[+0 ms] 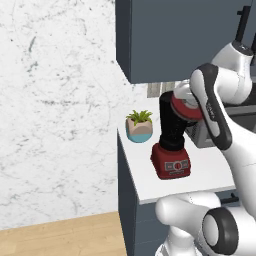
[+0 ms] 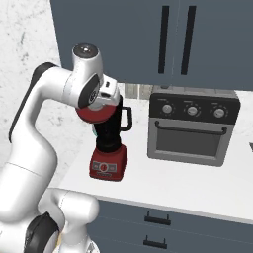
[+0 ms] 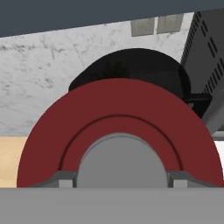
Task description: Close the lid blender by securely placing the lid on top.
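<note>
While clamped in the claw [image 3: 119,186] by its grey centre cap, lid [image 3: 118,127] tilted on edge, blender [image 2: 109,148] jar mouth just beyond and slightly below, upright on counter [image 2: 197,185]; needs levelling over rim before lowering.

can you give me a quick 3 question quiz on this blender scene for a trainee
1. True or false: the lid already sits flat on the blender jar.
2. What stands on the counter left of the blender in the left base view? A) potted plant B) kettle C) toaster oven
3. Fill in: the lid is red with a ___ centre cap.

Key:
1. False. It is held tilted at the jar's rim, at the gripper.
2. A, the potted plant. The toaster oven is on the other side.
3. Grey.
</note>
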Controlling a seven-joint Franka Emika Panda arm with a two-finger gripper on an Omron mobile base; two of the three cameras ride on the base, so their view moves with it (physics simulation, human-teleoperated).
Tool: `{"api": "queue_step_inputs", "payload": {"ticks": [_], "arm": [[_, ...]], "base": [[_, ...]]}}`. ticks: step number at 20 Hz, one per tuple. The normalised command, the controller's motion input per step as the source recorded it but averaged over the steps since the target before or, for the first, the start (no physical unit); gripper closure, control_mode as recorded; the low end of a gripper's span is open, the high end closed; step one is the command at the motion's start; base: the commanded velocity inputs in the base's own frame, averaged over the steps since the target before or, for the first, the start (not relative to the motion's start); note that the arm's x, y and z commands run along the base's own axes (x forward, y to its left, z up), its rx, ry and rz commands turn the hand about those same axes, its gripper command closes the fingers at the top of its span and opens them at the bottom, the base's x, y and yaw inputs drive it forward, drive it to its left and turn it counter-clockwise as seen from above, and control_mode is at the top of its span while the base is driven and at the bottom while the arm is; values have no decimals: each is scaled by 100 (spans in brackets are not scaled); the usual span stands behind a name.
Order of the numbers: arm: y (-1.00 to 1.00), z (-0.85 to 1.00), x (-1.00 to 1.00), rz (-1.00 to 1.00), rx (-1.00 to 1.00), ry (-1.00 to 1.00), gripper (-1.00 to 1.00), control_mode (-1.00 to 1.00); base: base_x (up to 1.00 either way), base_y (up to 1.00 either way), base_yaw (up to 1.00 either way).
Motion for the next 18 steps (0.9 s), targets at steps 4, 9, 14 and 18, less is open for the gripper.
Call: {"api": "queue_step_inputs", "payload": {"ticks": [4,9,14,18], "arm": [[16,1,36,0,0,14,100,-100],[4,3,19,0,0,10,100,-100],[0,0,28,0,0,1,100,-100],[0,0,25,2,0,-1,100,-100]], "base": [[0,0,0],[0,0,0],[0,0,0],[0,0,0]]}}
